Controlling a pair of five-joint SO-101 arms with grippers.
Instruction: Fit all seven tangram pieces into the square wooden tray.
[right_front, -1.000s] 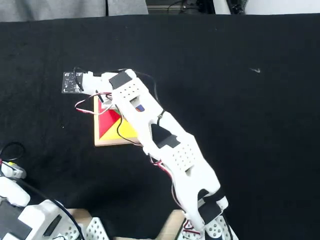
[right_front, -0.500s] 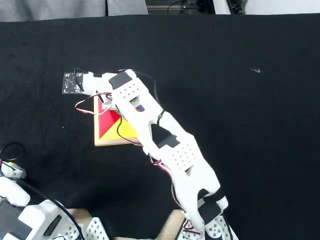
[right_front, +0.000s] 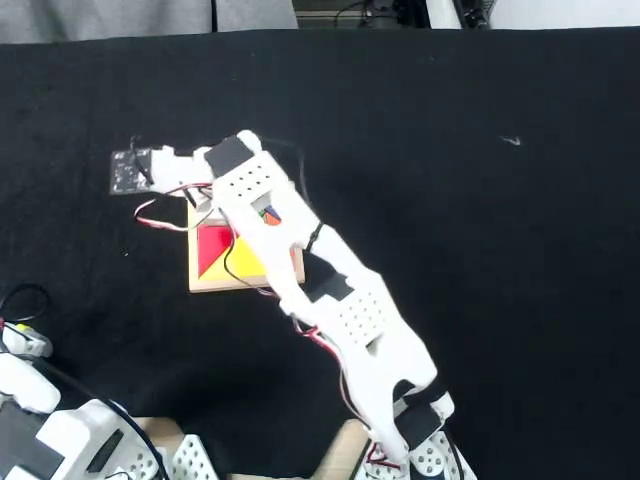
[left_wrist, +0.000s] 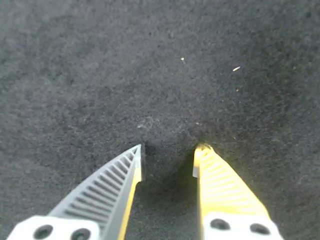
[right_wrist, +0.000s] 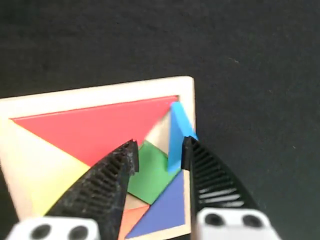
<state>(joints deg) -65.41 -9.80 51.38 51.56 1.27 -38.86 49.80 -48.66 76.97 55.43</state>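
The right gripper (right_wrist: 160, 148) hangs over the tray (right_wrist: 100, 92), its black jaws a narrow gap apart and gripping nothing. The light-blue piece (right_wrist: 176, 127) lies in that gap. Its near end is just beside one fingertip (right_wrist: 192, 150), and the other fingertip is apart from it, over the green square (right_wrist: 150, 175). The piece sits tilted along the tray's rim rather than flat, with a patch of bare wood between it and the red triangle (right_wrist: 95, 127).

Inside the tray, the red triangle and the yellow triangle (right_wrist: 45, 170) meet along one edge, and the green square touches the red one near the middle. The blue triangle (right_wrist: 167, 205) lies beside the green square, against the same rim as the light-blue piece. The orange piece (right_wrist: 131, 220) is next to it, partly under a jaw.

From above, the right arm (right_front: 340, 310) reaches from the near edge of the table across the tray and covers its right part, so there the red and yellow triangles show to the left of the arm. The right wrist view shows the smaller pieces under the arm.

The left gripper (left_wrist: 167, 150) has its grey and yellow jaws slightly apart, holding nothing, over bare black cloth (left_wrist: 150, 60). The left arm (right_front: 40, 415) sits at the near-left corner of the table, well apart from the tray
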